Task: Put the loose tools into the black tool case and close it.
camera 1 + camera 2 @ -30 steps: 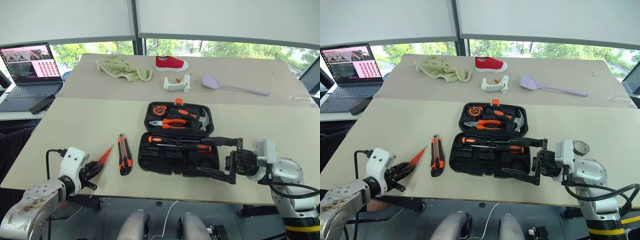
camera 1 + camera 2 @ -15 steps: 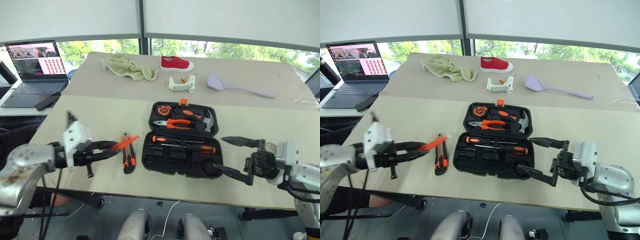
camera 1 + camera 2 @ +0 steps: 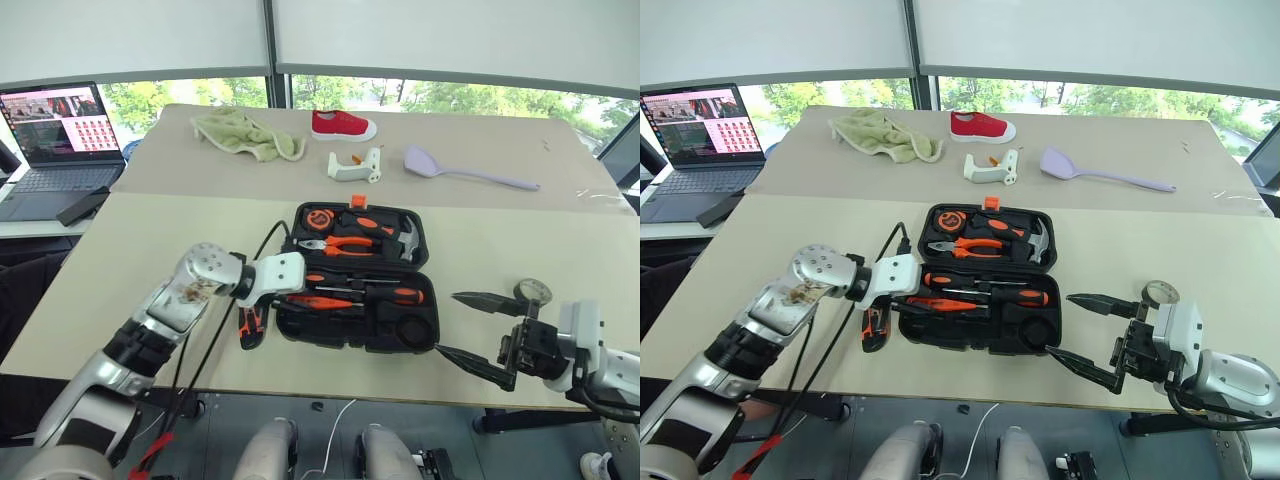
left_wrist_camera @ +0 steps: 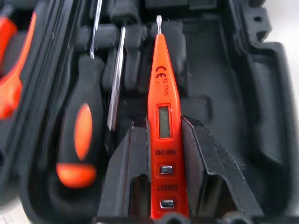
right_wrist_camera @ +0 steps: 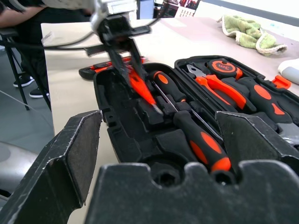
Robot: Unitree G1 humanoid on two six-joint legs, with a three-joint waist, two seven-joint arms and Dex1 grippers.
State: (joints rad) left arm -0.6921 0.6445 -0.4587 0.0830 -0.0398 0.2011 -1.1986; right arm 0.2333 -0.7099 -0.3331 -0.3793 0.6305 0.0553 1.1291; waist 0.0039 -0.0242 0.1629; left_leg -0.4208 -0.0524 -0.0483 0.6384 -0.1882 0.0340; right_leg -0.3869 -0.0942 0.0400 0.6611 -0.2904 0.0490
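The all-orange tester screwdriver [image 4: 163, 126] is pinched between the left gripper [image 4: 161, 154] jaws, its long axis running along them, tip over a recess in the near half of the black tool case [image 3: 420, 335]. Just beside the case's right end, the right gripper [image 3: 478, 333] jaws are spread, nothing held.

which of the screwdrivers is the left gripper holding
The all-orange tester screwdriver, clamped in the left gripper; the two black-and-orange screwdrivers lie in the tool case.
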